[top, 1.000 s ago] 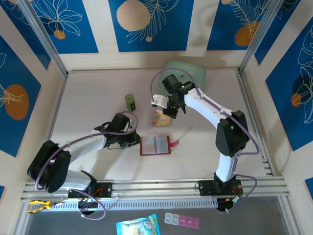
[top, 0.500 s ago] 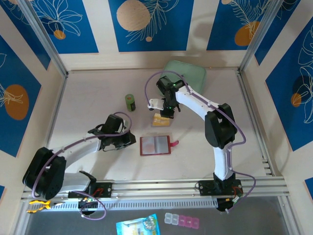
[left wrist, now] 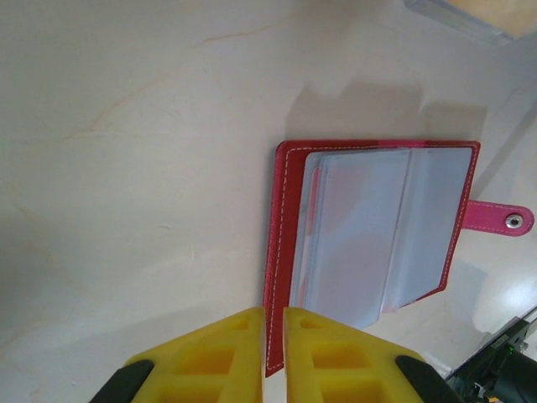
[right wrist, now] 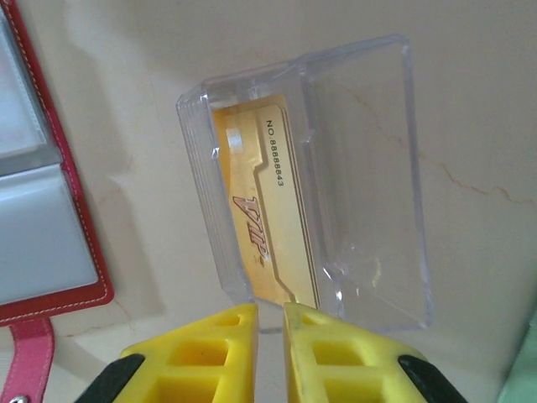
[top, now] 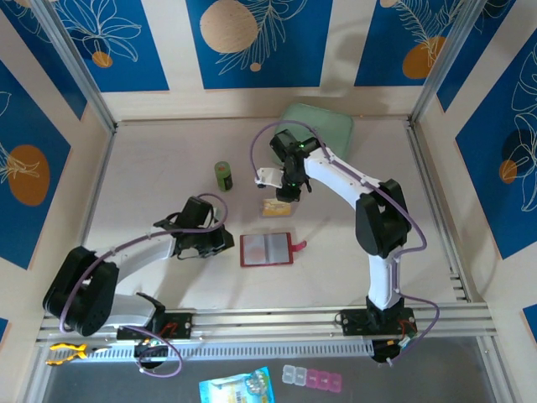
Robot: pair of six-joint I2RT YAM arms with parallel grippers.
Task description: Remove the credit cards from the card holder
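The red card holder (top: 267, 249) lies open and flat, its pale clear pockets (left wrist: 369, 235) facing up and its pink snap tab (left wrist: 503, 220) on the right. My left gripper (left wrist: 274, 312) is shut to a thin slit, its tips over the holder's near left corner (top: 222, 241). A yellow credit card (right wrist: 260, 210) marked VIP lies in a clear plastic box (right wrist: 361, 185) just beyond the holder (top: 273, 207). My right gripper (right wrist: 270, 306) hangs at the card's near end (top: 284, 195). Its jaws are a narrow gap apart with nothing between them.
A small green cylinder (top: 223, 175) stands to the left of the clear box. The mint-green case (top: 323, 126) lies at the back of the table behind the right arm. Aluminium posts and the side walls close in the table.
The right gripper has moved down slightly over the clear box, with its elbow swung inward. The left gripper has drawn back slightly to the left of the holder.
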